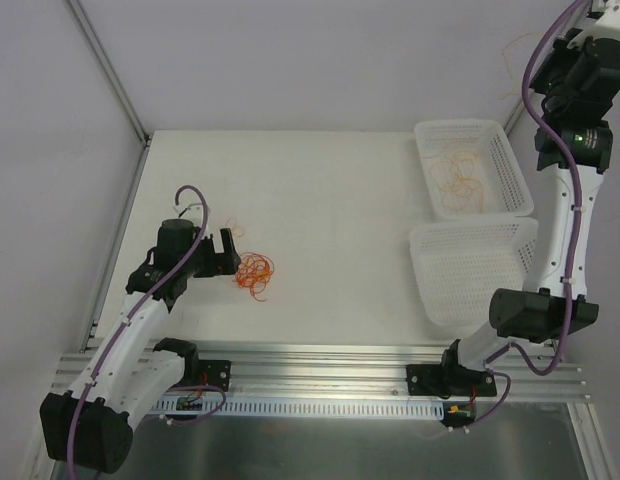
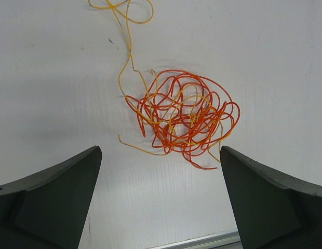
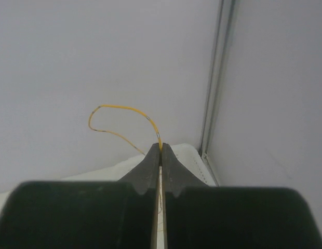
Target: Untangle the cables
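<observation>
Tangle (image 2: 184,116), ahead of and between the left gripper (image 2: 160,153) fingertips: red-orange loops are noted, with paler yellow-orange strands threaded through.
Fingers (image 2: 52,197): matte black.
Table (image 2: 52,78): plain white, no pattern.
Single cable (image 3: 119,110), pinched at the right gripper (image 3: 160,149) fingertips: yellow, small greyish breaks seen along it.
First basket (image 1: 460,126) and second basket (image 1: 475,262): white, with a fine lattice pattern. Pale orange cables (image 1: 460,180) are seen in the first.

arms: 2 (image 1: 130,330) (image 1: 568,230) | baskets: 2 (image 1: 460,125) (image 1: 470,265) | cable tangle: 1 (image 2: 184,116) | basketed cable pile: 1 (image 1: 460,180) | held cable: 1 (image 3: 119,110)
</observation>
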Action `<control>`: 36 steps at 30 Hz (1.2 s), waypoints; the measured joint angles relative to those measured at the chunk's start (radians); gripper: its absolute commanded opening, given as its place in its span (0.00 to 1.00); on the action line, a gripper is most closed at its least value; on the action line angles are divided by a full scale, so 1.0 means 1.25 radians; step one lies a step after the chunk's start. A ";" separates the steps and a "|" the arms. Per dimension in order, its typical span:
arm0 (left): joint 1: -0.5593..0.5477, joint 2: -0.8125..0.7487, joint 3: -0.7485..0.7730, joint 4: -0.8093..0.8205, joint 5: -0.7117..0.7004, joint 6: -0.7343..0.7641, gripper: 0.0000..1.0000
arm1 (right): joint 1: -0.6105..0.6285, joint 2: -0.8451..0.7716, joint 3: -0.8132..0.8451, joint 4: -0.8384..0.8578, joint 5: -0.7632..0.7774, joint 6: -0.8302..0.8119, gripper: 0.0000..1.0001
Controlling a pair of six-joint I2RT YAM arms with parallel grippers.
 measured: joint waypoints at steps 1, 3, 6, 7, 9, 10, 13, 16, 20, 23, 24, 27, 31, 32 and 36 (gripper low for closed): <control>0.000 0.003 0.000 0.001 0.000 0.001 0.99 | -0.017 0.009 -0.002 0.005 0.001 0.005 0.01; 0.000 0.009 0.000 0.002 -0.003 0.002 0.99 | -0.044 0.018 -0.013 0.017 0.006 0.013 0.01; 0.000 0.023 0.000 0.004 -0.006 0.006 0.99 | -0.074 0.020 -0.047 0.034 0.011 0.018 0.01; 0.000 0.028 0.000 0.004 -0.006 0.007 0.99 | -0.081 0.020 -0.061 0.041 0.014 0.018 0.01; 0.000 0.040 0.000 0.005 -0.006 0.009 0.99 | -0.093 0.024 -0.086 0.051 0.021 0.017 0.01; 0.000 0.043 0.000 0.005 -0.006 0.009 0.99 | -0.097 0.029 -0.098 0.056 0.024 0.016 0.01; 0.000 0.052 0.000 0.006 -0.006 0.013 0.99 | -0.103 0.051 -0.128 0.064 0.032 0.008 0.01; 0.000 0.054 0.000 0.006 -0.006 0.014 0.99 | -0.104 0.089 -0.165 0.067 0.041 -0.009 0.01; 0.000 0.060 0.000 0.006 -0.006 0.015 0.99 | -0.104 0.162 -0.192 0.057 0.048 -0.025 0.02; 0.000 0.061 0.000 0.006 -0.006 0.015 0.99 | -0.104 0.227 -0.192 0.035 0.042 -0.028 0.20; 0.000 0.061 0.000 0.006 -0.006 0.015 0.99 | -0.104 0.251 -0.190 0.021 0.037 -0.028 0.35; 0.000 0.061 0.000 0.006 -0.006 0.015 0.99 | -0.104 0.330 -0.167 -0.042 0.010 -0.022 0.52; 0.000 0.061 -0.001 0.006 -0.006 0.015 0.99 | -0.102 0.377 -0.162 -0.117 -0.031 -0.017 0.68; 0.000 0.061 -0.001 0.006 -0.006 0.015 0.99 | -0.100 0.377 -0.162 -0.130 -0.046 -0.018 0.70; 0.000 0.063 -0.001 0.006 -0.007 0.015 0.99 | -0.084 0.349 -0.162 -0.136 -0.098 -0.025 0.72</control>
